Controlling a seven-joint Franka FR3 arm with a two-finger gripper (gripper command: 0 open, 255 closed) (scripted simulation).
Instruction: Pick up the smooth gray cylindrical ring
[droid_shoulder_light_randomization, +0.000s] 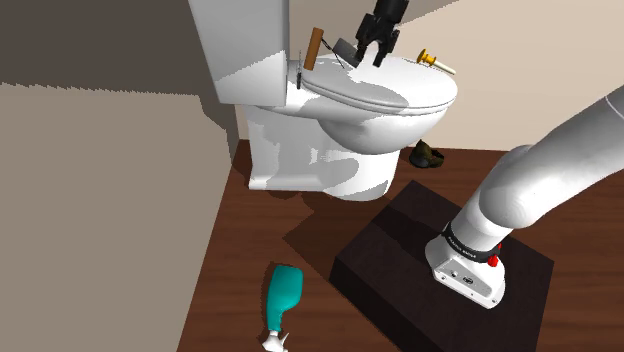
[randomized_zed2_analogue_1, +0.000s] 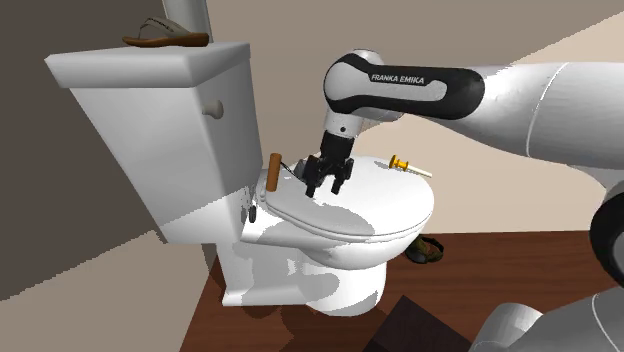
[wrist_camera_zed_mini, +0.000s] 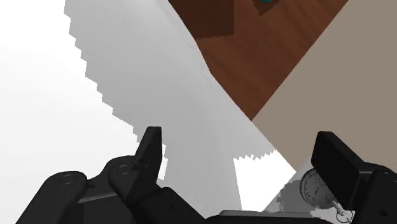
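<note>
A small dark grey ring (droid_shoulder_light_randomization: 344, 46) rests at the back of the white toilet lid (droid_shoulder_light_randomization: 400, 88), near the tank. In the second exterior view the ring (randomized_zed2_analogue_1: 306, 167) is partly hidden behind the hand. My black gripper (droid_shoulder_light_randomization: 372, 56) hangs just above the lid, right beside the ring on the shoulder view's right. It points down at the lid (randomized_zed2_analogue_1: 370, 210), fingertips close to the surface (randomized_zed2_analogue_1: 326, 188). In the wrist view the gripper (wrist_camera_zed_mini: 245, 149) is open, with the white lid and nothing else between the fingers.
A brown-handled tool (droid_shoulder_light_randomization: 314, 48) leans by the tank. A yellow item (droid_shoulder_light_randomization: 432, 60) lies on the lid's far edge. A sandal (randomized_zed2_analogue_1: 165, 36) sits on the tank. On the wood floor lie a teal bottle (droid_shoulder_light_randomization: 284, 294) and a dark shoe (droid_shoulder_light_randomization: 428, 156). The dark stand (droid_shoulder_light_randomization: 400, 290) is below.
</note>
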